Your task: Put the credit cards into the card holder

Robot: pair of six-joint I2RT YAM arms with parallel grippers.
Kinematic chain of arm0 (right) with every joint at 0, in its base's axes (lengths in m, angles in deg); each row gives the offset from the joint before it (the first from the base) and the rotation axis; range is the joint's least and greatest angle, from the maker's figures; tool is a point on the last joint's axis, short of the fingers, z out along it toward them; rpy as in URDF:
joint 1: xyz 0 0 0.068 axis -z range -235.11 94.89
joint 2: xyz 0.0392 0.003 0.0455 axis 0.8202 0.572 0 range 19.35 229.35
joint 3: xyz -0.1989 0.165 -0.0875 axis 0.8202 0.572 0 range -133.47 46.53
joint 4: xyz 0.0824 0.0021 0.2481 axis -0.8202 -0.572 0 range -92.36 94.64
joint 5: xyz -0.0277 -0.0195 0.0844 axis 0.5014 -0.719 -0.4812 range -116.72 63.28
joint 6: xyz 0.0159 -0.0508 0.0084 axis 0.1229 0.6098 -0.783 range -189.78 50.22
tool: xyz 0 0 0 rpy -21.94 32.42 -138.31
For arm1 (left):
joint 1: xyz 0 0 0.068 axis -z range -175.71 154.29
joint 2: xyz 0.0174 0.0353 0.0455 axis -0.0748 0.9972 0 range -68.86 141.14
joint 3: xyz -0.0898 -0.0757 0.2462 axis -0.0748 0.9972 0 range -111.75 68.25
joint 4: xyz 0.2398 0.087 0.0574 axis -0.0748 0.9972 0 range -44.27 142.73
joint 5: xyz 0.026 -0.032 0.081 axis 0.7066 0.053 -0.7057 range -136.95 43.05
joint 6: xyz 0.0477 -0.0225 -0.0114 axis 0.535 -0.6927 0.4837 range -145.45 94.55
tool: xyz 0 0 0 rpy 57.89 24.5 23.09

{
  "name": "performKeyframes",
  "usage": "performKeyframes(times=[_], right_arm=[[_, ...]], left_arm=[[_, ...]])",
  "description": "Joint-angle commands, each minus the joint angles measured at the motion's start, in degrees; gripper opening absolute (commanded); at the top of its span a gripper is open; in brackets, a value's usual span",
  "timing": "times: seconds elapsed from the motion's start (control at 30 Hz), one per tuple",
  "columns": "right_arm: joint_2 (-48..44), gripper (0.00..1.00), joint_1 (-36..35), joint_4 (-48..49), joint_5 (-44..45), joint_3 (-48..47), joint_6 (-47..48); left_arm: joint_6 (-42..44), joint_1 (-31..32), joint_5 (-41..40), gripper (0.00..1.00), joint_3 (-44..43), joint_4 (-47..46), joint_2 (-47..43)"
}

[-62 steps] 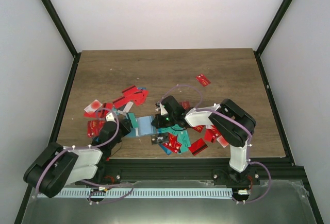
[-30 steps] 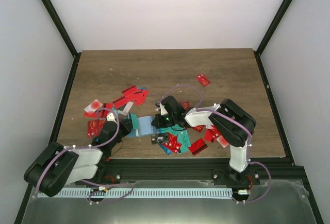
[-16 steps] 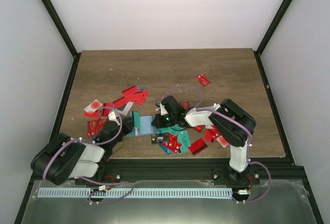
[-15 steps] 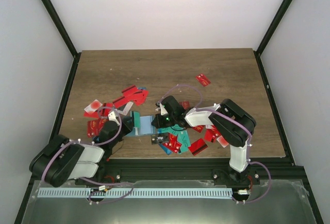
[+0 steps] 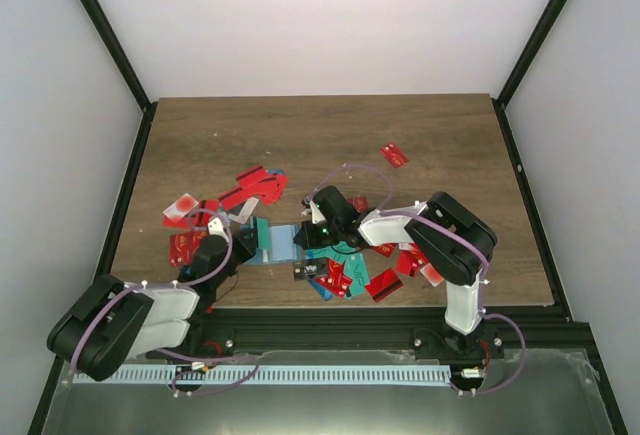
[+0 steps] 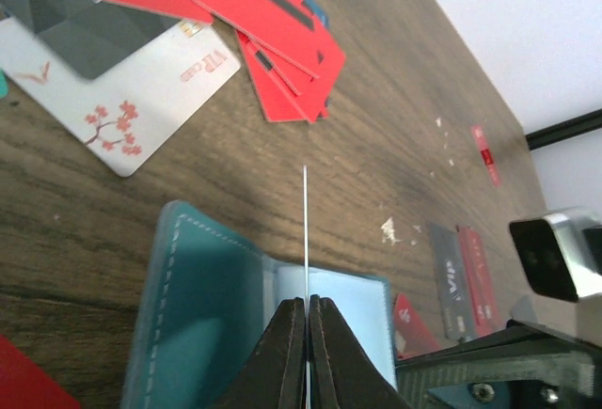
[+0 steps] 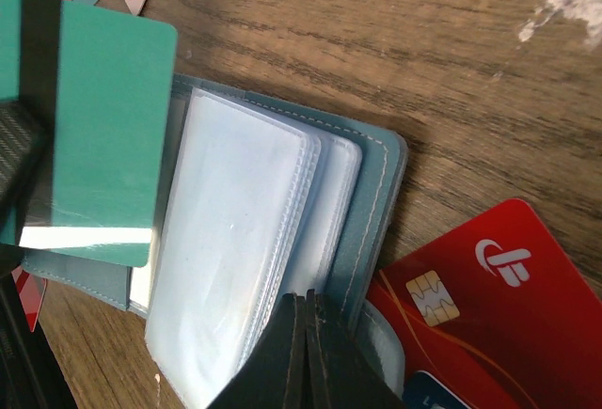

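Teal card (image 7: 94, 117) pinched in shut left jaws stands over card holder (image 6: 198, 324); right jaws shut at its sleeves.

Thin card (image 6: 305, 230), seen edge-on and upright, pinched between the jaws of the left gripper (image 6: 306, 310). Directly below it lies the open teal holder (image 6: 202, 296), stitched along its rim. Beyond it, on the wooden surface (image 6: 395, 136), lie a white card (image 6: 132, 89) with a tree motif and overlapping red cards (image 6: 273, 28).
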Motion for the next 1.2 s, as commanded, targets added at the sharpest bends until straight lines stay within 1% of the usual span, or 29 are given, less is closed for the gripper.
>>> performKeyframes(times=[0.0,0.53,0.8,1.07,1.17], right_arm=[[2.85,0.01,-0.42,-6.11,1.86,2.03,0.18],[2.65,0.01,-0.42,-5.95,2.04,2.64,0.12],[2.68,0.01,-0.42,-5.93,2.15,2.68,0.02],[2.68,0.01,-0.42,-5.93,2.47,2.83,-0.06],[2.81,0.01,-0.41,-6.3,2.69,2.63,-0.15]], left_arm=[[0.8,0.09,-0.17,0.04,1.2,-3.97,3.0],[-1.15,0.2,2.9,0.04,1.09,-13.14,12.02],[-2.25,0.46,3.4,0.04,2.47,-17.49,15.96],[-4.2,0.79,5.23,0.04,4.07,-26.01,22.49],[-5.06,0.99,5.34,0.04,4.77,-26.98,23.71]])
